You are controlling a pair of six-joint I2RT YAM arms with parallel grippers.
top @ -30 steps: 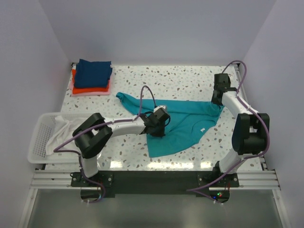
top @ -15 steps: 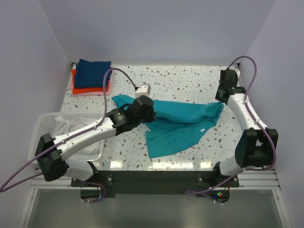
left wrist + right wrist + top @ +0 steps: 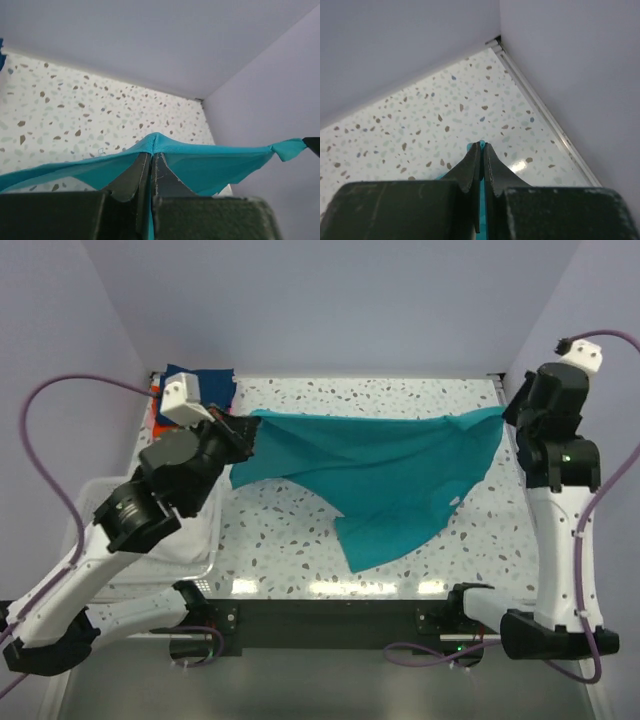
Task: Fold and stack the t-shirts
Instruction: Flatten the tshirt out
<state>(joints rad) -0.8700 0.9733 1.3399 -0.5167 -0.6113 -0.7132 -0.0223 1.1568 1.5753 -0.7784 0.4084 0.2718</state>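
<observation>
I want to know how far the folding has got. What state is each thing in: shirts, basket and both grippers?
teal t-shirt: unfolded, lifted and stretched between both grippers, lower part hanging toward the table.
folded stack: flat at the far left corner, navy on top, partly hidden by the left arm.
basket: upright at the left, mostly hidden.
left gripper: shut on the teal t-shirt.
right gripper: shut on the teal t-shirt.
</observation>
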